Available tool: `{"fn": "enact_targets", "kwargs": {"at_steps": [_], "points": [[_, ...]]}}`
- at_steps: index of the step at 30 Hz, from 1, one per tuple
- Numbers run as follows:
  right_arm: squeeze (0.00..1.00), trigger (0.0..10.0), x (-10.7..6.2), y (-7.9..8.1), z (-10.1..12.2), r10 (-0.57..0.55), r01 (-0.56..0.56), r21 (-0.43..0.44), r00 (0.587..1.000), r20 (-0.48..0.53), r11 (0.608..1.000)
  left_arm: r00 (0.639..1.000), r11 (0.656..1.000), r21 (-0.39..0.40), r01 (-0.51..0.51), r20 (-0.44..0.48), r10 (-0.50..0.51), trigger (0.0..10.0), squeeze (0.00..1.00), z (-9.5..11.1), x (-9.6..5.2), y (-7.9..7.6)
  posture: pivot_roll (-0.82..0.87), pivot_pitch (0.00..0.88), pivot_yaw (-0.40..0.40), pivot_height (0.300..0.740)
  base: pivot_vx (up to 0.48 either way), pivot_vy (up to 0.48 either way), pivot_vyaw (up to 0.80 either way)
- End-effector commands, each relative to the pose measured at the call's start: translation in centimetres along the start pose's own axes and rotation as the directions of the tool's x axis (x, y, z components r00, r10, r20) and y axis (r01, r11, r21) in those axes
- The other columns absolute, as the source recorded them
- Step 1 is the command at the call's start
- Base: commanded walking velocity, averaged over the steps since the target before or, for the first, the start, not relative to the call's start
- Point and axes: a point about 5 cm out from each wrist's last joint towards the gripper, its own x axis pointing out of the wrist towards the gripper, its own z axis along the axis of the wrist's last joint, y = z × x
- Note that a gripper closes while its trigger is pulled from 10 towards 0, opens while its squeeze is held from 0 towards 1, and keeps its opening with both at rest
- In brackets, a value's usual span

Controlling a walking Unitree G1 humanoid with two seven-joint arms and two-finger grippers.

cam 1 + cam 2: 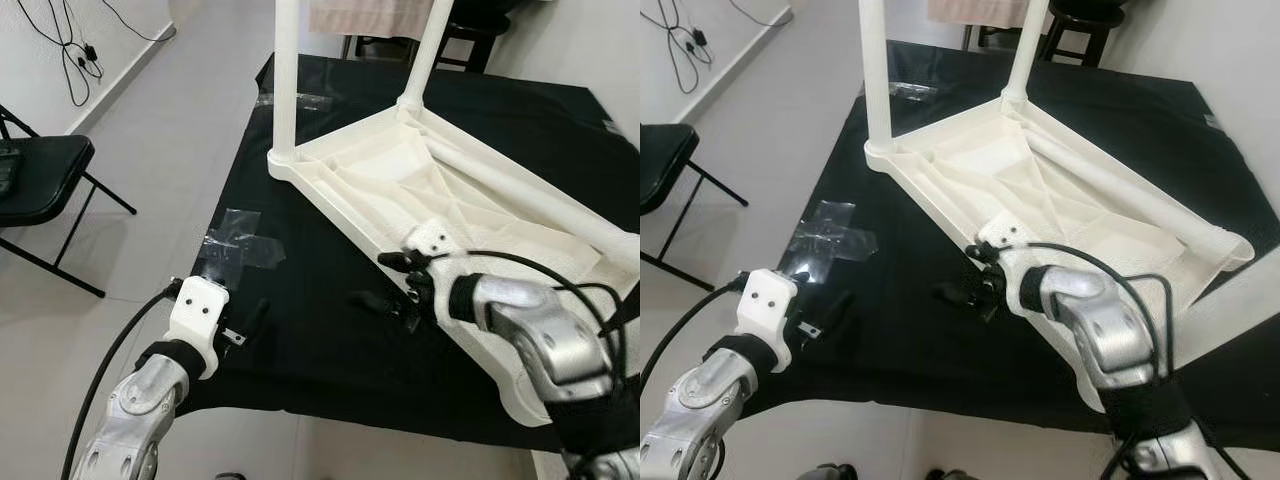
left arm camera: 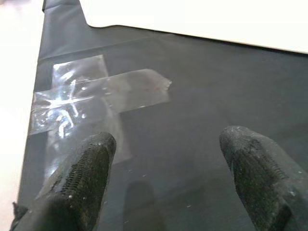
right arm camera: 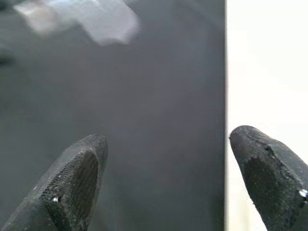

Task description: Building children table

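Left eye view: both end effectors spread, empty, beside upturned white table (image 1: 400, 170)

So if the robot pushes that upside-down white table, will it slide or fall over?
Probably slide. The white table lies flat on its top on the black cloth, so it looks hard to tip. It seems to be hollow ribbed plastic, likely light. The cloth might bunch up.
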Motion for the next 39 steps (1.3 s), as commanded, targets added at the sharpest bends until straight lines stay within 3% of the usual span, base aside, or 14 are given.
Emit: {"fn": "enact_targets", "kwargs": {"at_steps": [1,5,6,14,15,16,25,36,39], "points": [[0.00,10.0,0.6,-0.2,-0.4,-0.058,0.060,0.039,0.997,-0.050,0.997,1.000,1.000,-0.003,0.009,-0.022,-0.009,10.0,0.00,-0.5,0.0,-0.5,0.08,0.203,-0.137,0.740,0.000,0.000,0.00],[0.00,10.0,1.0,-0.2,-0.2,-0.087,0.090,0.044,0.994,-0.065,0.995,1.000,1.000,-0.003,0.008,-0.021,-0.008,10.0,0.00,-0.5,0.0,-0.6,0.08,0.203,-0.139,0.740,0.000,0.000,0.00],[0.00,10.0,1.5,-0.3,-0.1,-0.142,0.147,0.058,0.986,-0.087,0.987,1.000,1.000,-0.002,0.009,-0.020,-0.009,10.0,0.00,-0.5,0.0,-0.6,0.08,0.204,-0.145,0.740,0.000,0.000,0.00],[0.00,10.0,1.9,-0.1,-0.3,-0.171,0.184,0.063,0.970,-0.171,0.981,1.000,1.000,-0.003,0.008,-0.014,-0.008,10.0,0.00,-0.4,0.1,-0.8,0.06,0.203,-0.151,0.740,0.000,0.000,0.00],[0.00,3.0,2.0,0.2,-0.6,-0.160,0.177,0.060,0.963,-0.218,0.982,1.000,1.000,-0.004,0.009,-0.012,-0.009,10.0,0.00,-0.3,0.1,-0.8,0.06,0.205,-0.152,0.740,0.000,0.000,0.00],[0.00,0.0,2.1,0.5,-0.8,-0.152,0.172,0.058,0.957,-0.248,0.983,1.000,1.000,-0.004,0.010,-0.011,-0.010,10.0,0.00,-0.3,0.1,-0.9,0.06,0.205,-0.152,0.740,0.000,0.000,0.00],[0.00,0.0,3.8,2.7,-0.4,-0.102,0.148,0.156,0.958,-0.268,0.977,1.000,1.000,-0.006,0.010,-0.006,-0.010,10.0,0.00,-0.1,0.2,-0.9,0.07,0.215,-0.152,0.740,0.000,0.000,0.00],[0.00,0.0,7.1,7.3,3.2,0.008,0.023,0.244,0.992,-0.127,0.970,1.000,1.000,0.003,0.001,0.001,-0.001,10.0,0.00,0.2,0.2,-0.6,0.09,0.218,-0.150,0.740,0.000,0.000,0.00],[0.00,0.0,7.4,7.5,3.5,0.007,0.024,0.249,0.993,-0.121,0.968,1.000,1.000,0.003,0.001,0.002,-0.001,10.0,0.00,0.2,0.2,-0.6,0.09,0.218,-0.150,0.740,0.000,0.000,0.00]]}}
